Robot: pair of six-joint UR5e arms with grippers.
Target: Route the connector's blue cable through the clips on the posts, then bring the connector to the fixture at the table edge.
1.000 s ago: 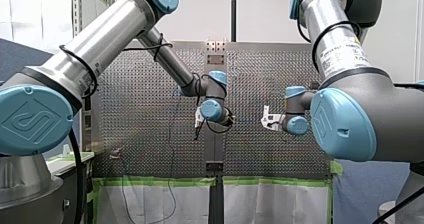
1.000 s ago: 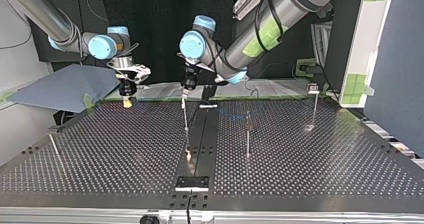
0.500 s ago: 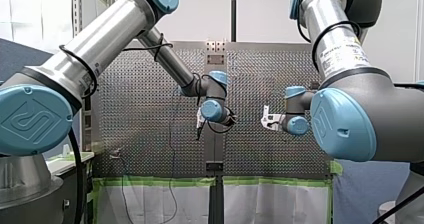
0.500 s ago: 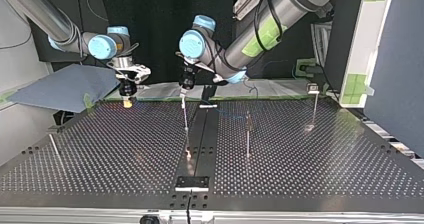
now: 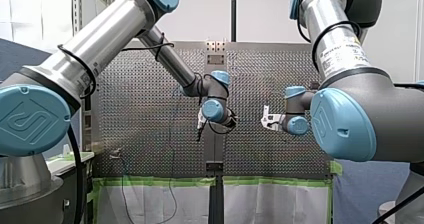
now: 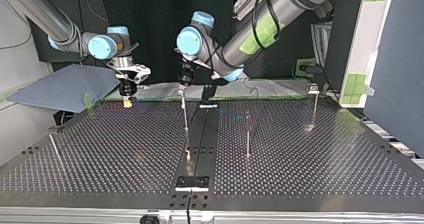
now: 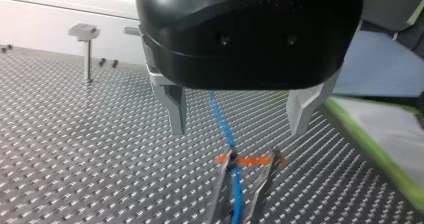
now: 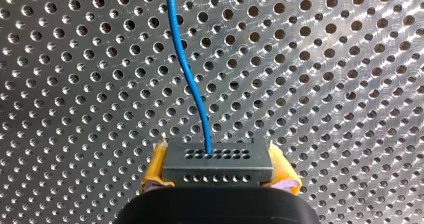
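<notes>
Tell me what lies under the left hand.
Under the open left hand, the blue cable runs between the metal prongs of a clip, over the perforated table. The hand's body covers the cable's upper stretch.

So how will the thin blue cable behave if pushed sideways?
Probably floppy: the thin blue cable leaves the dark perforated connector block in a loose curve, so it should bend rather than carry a push. Likely light and may slip: it only passes through the metal clip, ungripped by my left gripper.
</notes>
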